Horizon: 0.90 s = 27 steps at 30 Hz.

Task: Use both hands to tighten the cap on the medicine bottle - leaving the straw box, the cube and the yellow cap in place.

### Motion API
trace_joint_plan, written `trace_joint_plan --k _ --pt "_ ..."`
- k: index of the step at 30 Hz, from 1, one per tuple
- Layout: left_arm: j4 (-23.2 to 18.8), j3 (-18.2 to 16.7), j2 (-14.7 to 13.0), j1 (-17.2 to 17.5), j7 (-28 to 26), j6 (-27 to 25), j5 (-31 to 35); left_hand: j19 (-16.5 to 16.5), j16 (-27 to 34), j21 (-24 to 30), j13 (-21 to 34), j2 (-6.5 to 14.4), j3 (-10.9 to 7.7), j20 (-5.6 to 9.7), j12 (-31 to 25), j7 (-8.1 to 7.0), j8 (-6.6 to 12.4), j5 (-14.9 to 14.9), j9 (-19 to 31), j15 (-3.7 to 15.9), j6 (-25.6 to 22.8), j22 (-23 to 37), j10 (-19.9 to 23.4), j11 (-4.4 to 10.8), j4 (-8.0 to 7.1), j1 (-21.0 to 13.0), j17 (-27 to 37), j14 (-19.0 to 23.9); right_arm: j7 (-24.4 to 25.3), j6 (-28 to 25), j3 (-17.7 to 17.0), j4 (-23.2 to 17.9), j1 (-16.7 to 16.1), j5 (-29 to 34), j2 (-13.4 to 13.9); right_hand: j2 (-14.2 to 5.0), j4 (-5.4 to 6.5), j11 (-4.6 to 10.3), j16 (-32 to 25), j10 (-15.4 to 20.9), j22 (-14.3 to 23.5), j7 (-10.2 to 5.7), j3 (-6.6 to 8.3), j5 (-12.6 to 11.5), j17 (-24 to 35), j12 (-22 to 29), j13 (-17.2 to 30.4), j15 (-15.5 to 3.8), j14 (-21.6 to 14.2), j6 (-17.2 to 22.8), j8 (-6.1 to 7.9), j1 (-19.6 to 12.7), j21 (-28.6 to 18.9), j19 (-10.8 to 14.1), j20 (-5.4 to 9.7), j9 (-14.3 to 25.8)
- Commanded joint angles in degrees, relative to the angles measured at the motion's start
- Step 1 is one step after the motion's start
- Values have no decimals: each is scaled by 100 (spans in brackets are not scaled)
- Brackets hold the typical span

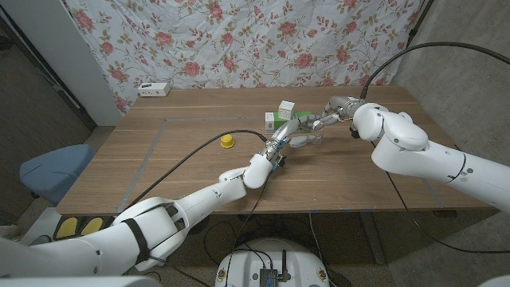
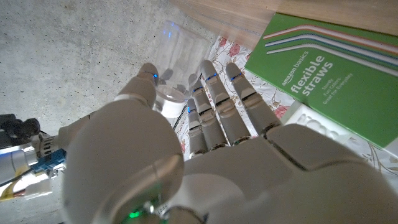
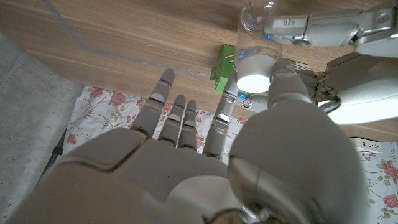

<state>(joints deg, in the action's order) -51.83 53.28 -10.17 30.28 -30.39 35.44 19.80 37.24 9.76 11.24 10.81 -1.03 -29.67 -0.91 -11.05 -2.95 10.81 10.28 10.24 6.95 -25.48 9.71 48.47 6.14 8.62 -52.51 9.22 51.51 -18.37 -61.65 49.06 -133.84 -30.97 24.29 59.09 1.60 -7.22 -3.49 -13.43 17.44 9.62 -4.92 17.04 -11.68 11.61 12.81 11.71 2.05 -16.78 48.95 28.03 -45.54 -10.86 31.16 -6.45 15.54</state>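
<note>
Medicine bottle — clear, white cap — held off the table beside the straw box, my left hand gripping its body, my right hand pinching the cap.

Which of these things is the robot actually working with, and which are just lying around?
In the job:
medicine bottle, gripped by the left hand
its white cap, pinched by the right hand

Just lying about:
straw box
cube
yellow cap
small white device at the table's far edge
</note>
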Motion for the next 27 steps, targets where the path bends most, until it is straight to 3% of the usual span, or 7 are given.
trace_joint_plan --k 1,15,27 --pt "8 -3 6 -5 23 -9 -1 23 26 -5 24 61 -32 -18 -32 7 2 37 21 497 -21 16 270 209 -27 -41 8 49 96 -19 -2 97 31 -124 -80 -7 60 -20 -29 119 12 -26 -24 3 30 41 19 2 -95 171 78 103 -39 51 -47 5" --pt "71 2 28 -36 17 17 -7 23 30 -6 24 64 -34 -24 -28 3 4 36 21 494 -26 16 261 211 -28 -36 9 71 380 -218 131 181 70 -122 -261 -12 91 62 -85 422 14 4 -104 -17 35 91 14 -52 -295 678 252 319 -46 149 -79 -43" --pt "96 -2 32 -29 -13 7 -19 24 25 -6 24 61 -38 -27 -33 -7 9 36 21 495 -44 16 273 201 -25 -35 6 75 503 -464 539 261 296 80 -388 34 -5 246 -121 784 16 66 -151 -28 24 129 6 -143 -488 1344 478 345 -47 259 1 -127"
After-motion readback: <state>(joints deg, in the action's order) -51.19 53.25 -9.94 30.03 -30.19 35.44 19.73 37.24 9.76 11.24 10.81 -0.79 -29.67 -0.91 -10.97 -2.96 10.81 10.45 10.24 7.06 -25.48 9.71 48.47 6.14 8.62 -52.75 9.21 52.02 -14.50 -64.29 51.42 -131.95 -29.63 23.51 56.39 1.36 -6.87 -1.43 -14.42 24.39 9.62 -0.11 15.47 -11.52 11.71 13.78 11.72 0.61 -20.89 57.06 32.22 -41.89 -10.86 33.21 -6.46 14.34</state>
